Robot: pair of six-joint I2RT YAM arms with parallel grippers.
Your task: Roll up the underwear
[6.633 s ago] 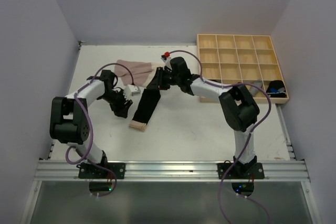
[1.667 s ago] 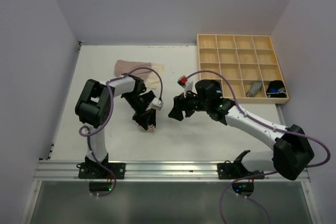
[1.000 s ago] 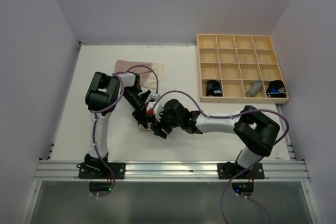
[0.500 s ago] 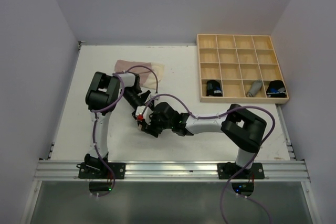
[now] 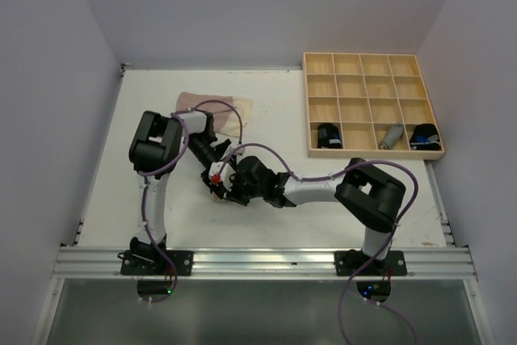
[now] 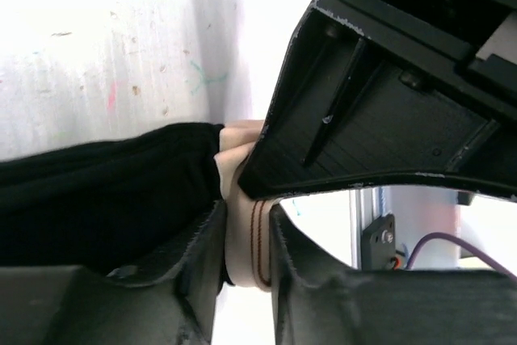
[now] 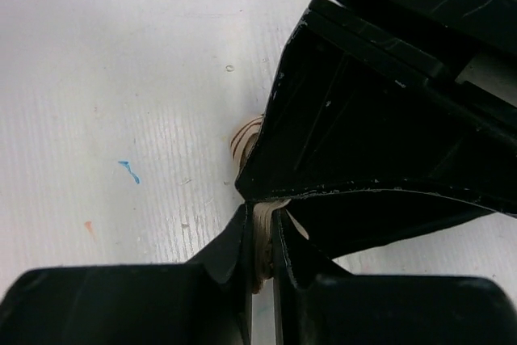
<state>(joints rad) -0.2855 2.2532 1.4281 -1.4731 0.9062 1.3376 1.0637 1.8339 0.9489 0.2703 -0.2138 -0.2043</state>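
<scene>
White tabletop (image 5: 339,199), scuffed and ink-flecked, is boxed by lavender walls (image 5: 266,6), with a wooden compartment tray (image 5: 363,56) at the far right edge. The black-and-beige underwear roll (image 5: 216,193) lies left of centre. The left gripper (image 6: 246,212) clasps its beige end and the right gripper (image 7: 260,214) pinches the same end. Beige underwear (image 5: 218,107) lies flat behind. Bare tabletop runs along the near edge.

Top camera looks down; wrist cameras closely share the underwear (image 6: 242,241)
</scene>
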